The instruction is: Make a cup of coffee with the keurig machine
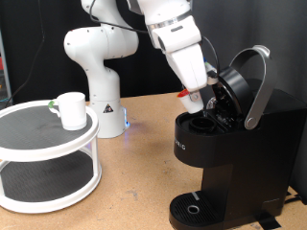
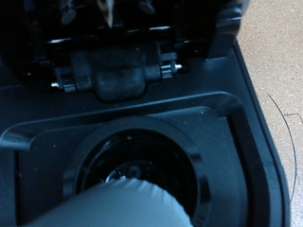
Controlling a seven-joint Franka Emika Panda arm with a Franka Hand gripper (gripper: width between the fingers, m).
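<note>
The black keurig machine (image 1: 235, 153) stands at the exterior view's right with its grey-trimmed lid (image 1: 254, 86) raised. My gripper (image 1: 198, 103) reaches down into the open top, just above the pod chamber (image 2: 142, 165). It is shut on a small white pod with a red top (image 1: 188, 95). In the wrist view the pod shows as a pale blurred round shape (image 2: 118, 203) over the round chamber. The white cup (image 1: 69, 108) stands on the top tier of a white round shelf (image 1: 29, 144) at the exterior view's left, far from the gripper.
The white robot base (image 1: 96, 67) stands behind the shelf. The machine's round drip tray (image 1: 195, 207) at the exterior view's bottom holds nothing. Bare wooden tabletop (image 1: 134, 182) lies between the shelf and the machine.
</note>
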